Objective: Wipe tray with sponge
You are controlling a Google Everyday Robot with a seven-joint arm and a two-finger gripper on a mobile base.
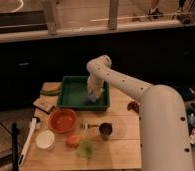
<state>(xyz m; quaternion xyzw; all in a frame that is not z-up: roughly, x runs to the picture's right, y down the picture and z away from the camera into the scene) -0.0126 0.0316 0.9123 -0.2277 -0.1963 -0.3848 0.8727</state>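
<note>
A green tray (71, 95) stands at the back of the wooden table (116, 150). My white arm reaches from the right over it. My gripper (93, 95) is down inside the tray at its right half, with something pale blue and yellowish, likely the sponge (93, 96), at its tip against the tray floor.
A yellow-green object (51, 88) and a brown-white block (43, 104) lie left of the tray. An orange bowl (63, 120), a white cup (45, 139), an orange item (73, 140), a green item (85, 148), a dark cup (105, 131) and a white-handled tool (28, 140) sit in front.
</note>
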